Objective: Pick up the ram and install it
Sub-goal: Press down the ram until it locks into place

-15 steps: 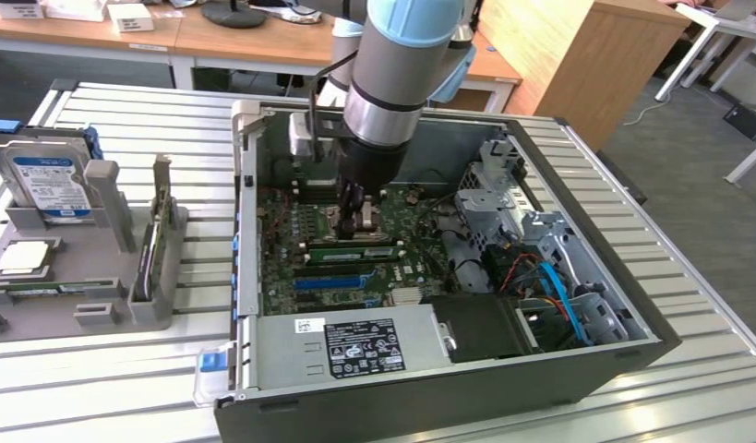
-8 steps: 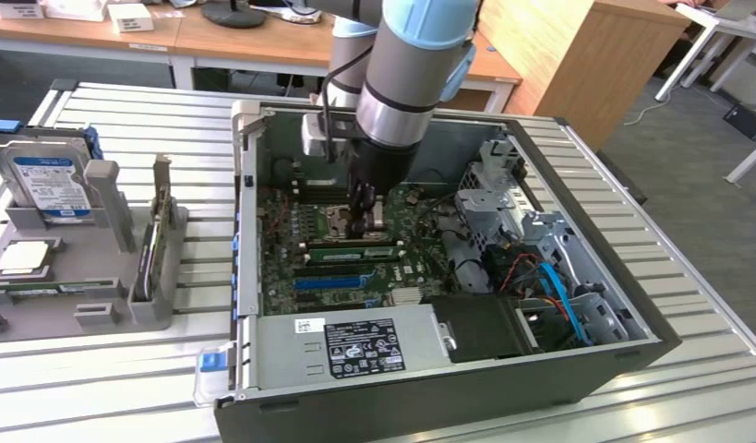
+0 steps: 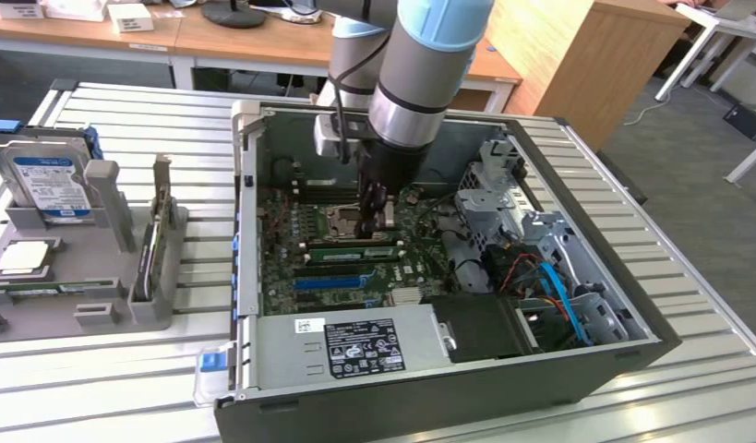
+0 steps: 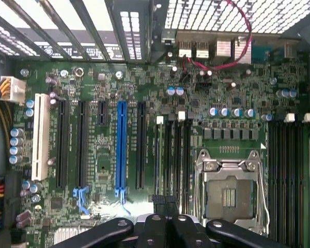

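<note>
Gripper (image 3: 378,220) is seen pressed together, centre frame, over the motherboard (image 3: 306,268). Ram (image 3: 353,254) lies just below it, long axis left-right in frame.

We read this as a robotics lab or workshop: open PC case (image 3: 451,277) on a slatted metal surface (image 3: 673,277), gray fixture (image 3: 70,277) holding a hard drive (image 3: 52,185), wooden desks (image 3: 230,41) behind, motherboard (image 4: 144,129) exposed inside.

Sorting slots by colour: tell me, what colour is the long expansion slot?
Bright blue slot, clearest in the wrist view.
</note>
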Controlling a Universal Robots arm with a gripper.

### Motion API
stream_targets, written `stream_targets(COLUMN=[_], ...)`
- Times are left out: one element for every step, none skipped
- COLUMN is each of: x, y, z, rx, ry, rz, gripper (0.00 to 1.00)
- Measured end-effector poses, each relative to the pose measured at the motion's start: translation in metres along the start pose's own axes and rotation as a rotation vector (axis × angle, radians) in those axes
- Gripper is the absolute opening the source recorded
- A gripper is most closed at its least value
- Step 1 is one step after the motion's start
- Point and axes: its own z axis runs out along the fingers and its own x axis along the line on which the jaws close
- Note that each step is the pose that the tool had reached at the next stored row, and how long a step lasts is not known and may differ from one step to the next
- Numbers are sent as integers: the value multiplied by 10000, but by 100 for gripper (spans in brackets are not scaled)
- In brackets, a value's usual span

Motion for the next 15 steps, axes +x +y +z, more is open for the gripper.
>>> stream_targets(x=[0, 0, 0, 0, 0, 0, 0, 0, 0, 0, 0, 0, 0, 0, 0], y=[-8, -8, -8, -8, -8, -8, -9, -16, -25, -32, -38, -39, -40, -40, -40], z=[-1, -1, 0, 0, 0, 0, -1, -1, -1, -2, -2, -2, -2, -2, -2], rx=[0, 0, 0, 0, 0, 0, 0, 0, 0, 0, 0, 1, 0, 0, 0], ry=[1, 1, 0, 0, -1, 0, 0, 0, 0, 0, 0, 0, 0, 0, 0], rz=[-1, 0, 1, 0, 1, 1, 1, -1, -1, 0, 0, 1, 0, 0, 0], gripper=[11, 11, 11, 11, 11, 11, 11, 11, 11, 11, 11, 11, 11, 11, 11])
